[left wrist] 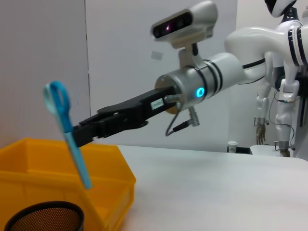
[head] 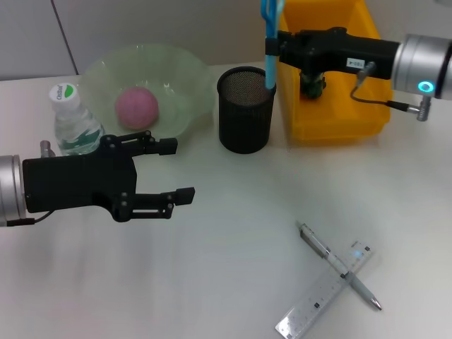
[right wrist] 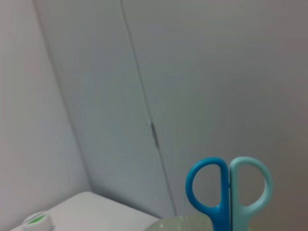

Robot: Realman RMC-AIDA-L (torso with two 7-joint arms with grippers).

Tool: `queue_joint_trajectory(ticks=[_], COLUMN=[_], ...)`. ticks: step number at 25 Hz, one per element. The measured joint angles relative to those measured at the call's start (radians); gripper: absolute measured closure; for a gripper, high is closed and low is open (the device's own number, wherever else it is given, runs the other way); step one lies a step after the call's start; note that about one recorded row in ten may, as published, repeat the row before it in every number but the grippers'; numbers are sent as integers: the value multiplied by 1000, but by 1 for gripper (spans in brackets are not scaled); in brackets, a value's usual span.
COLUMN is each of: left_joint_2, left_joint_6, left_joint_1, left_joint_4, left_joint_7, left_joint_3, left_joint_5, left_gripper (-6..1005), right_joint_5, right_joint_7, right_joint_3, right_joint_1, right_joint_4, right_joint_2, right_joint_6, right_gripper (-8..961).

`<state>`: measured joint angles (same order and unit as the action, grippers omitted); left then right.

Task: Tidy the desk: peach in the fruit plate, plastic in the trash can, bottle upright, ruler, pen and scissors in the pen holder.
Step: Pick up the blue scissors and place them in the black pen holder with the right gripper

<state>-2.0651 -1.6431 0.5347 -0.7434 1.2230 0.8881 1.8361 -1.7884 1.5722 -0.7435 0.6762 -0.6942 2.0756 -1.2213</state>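
1. Blue-handled scissors (head: 270,42) hung point-down over the black mesh pen holder (head: 245,109), clamped in the right gripper (head: 271,48), which reached in from the right above the yellow bin (head: 339,120).
2. From the left wrist view the scissors (left wrist: 67,132) tilted slightly, their tip above the pen holder (left wrist: 45,216) and not yet inside it, with the right gripper (left wrist: 77,135) closed on the blades below the handles.
3. The right wrist view showed the two handle loops of the scissors (right wrist: 229,192), one darker blue and one pale, against a plain wall.
4. The left gripper (head: 173,169) hovered well above the table (head: 233,268) on the left side, its fingers spread apart and holding nothing.
5. The pink peach (head: 136,107) lay in the translucent green fruit plate (head: 180,70), which stood just left of the pen holder.
6. The bottle (head: 74,123) with a green and white cap stood upright just beside the plate, behind the left gripper.
7. A pen (head: 339,265) and a clear ruler (head: 325,293) lay crossed on the table near the front right, the pen resting over the ruler, well apart from the pen holder.
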Motion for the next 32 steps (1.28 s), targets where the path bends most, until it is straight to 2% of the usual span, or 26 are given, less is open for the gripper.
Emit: queue_joint_trajectory(ticks=[5,22,32], left_joint_2=[-1,-3,-1], left_joint_6=[0,0,-4], left_joint_1=[-2,-1,-5], left_joint_4=[1,1,1], left_joint_7=[-3,-11,-16], left_joint_3=[1,4,0], left_joint_5=[0,0,0], left_gripper=[167,167,167], right_joint_5=[5,35,39], right_joint_7=[-27,-183,-197], right_joint_3=[-2,-2,-5], right_joint_1=[38,118,126], right_joint_4=[67,235,253], right_joint_2=[1,6,7], right_joint_6=[89,234,257], right_gripper=[653,632,619])
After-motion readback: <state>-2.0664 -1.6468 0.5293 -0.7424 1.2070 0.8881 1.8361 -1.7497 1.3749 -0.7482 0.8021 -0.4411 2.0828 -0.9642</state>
